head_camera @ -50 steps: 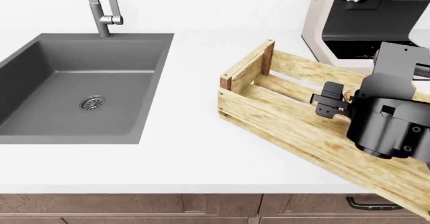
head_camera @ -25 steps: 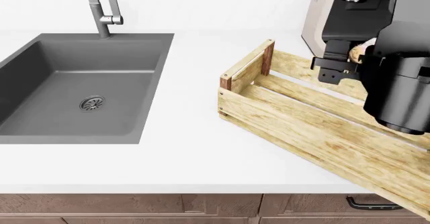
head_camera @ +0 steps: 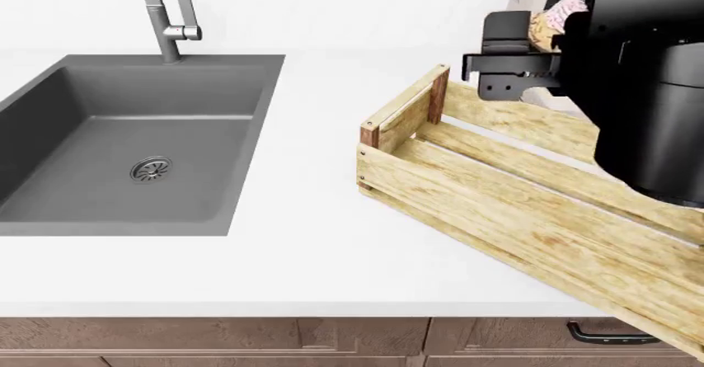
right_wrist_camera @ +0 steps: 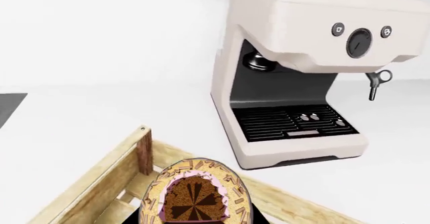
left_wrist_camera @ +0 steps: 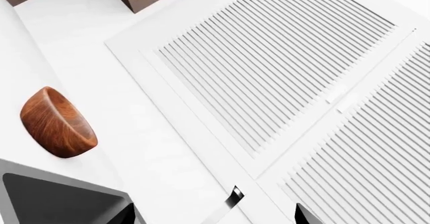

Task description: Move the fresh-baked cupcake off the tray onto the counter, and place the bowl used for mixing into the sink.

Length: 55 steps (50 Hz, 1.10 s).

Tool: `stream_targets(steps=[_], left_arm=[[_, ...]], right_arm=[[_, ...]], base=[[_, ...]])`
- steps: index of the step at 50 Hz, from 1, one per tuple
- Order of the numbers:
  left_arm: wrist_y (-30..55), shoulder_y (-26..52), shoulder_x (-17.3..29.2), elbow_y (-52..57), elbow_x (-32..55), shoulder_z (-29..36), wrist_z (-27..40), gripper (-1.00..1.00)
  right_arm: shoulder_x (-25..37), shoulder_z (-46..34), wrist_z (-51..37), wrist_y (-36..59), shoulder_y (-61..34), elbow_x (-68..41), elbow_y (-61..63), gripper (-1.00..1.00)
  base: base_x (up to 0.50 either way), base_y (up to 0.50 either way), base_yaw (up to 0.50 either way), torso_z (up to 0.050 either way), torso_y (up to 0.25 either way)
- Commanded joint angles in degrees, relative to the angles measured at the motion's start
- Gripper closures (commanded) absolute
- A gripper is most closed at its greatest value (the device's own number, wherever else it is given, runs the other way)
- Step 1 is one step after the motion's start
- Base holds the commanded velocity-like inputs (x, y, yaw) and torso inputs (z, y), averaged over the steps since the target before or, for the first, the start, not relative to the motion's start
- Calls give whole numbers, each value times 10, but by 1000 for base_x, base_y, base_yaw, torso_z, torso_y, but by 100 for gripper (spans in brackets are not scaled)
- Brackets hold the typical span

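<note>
A: Holding the cupcake (head_camera: 556,14) well above the tray (head_camera: 484,210), the right tool (head_camera: 526,49) is clenched on it. In the head view its frosting shows just behind the dark fingers (head_camera: 504,30), and from the right wrist view the cake sits tipped, its dark ribbed base towards the lens.

B: Why so high?

A: My guess is clearance. It has to pass over the slatted wall and the dark corner post (head_camera: 438,95) before it can go down on the desk (head_camera: 297,243).

B: And the bowl (left_wrist_camera: 58,122)?

A: Only the left wrist view has it: reddish-brown, standing upright, on white desk just beside a corner of the dark sink (left_wrist_camera: 60,204). So it is not in the basin yet. The left tool barely shows, only dark tips at the frame's edge, so I cannot tell how it stands.

B: The surroundings?

A: Smooth white desk over brown cabinets (head_camera: 220,338). The grey basin with its round drain (head_camera: 151,169) and steel faucet (head_camera: 165,16) lies well apart from the tray, with bare desk between. A cream coffee machine (right_wrist_camera: 295,58) stands behind the tray, and louvred white panels (left_wrist_camera: 289,78) fill most of the left wrist view.
</note>
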<state>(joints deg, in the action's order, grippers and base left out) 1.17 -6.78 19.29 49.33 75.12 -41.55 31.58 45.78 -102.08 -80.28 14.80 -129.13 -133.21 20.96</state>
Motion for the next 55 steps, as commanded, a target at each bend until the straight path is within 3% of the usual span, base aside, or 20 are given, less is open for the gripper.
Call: stream_targets(steps=[1, 35, 55], left_arm=[[-2, -1, 0, 0, -1, 1, 0, -100], [-5, -3, 1, 1, -4, 6, -1, -100], [-8, -6, 5, 4, -1, 4, 4, -100]], right_arm=[[-36, 25, 21, 23, -4, 4, 3, 100], [-64, 82, 27, -24, 40, 49, 134, 100], [-123, 76, 44, -48, 101, 97, 135, 100]], base=[[0, 0, 0, 0, 0], [0, 0, 0, 0, 0], [0, 0, 0, 0, 0]])
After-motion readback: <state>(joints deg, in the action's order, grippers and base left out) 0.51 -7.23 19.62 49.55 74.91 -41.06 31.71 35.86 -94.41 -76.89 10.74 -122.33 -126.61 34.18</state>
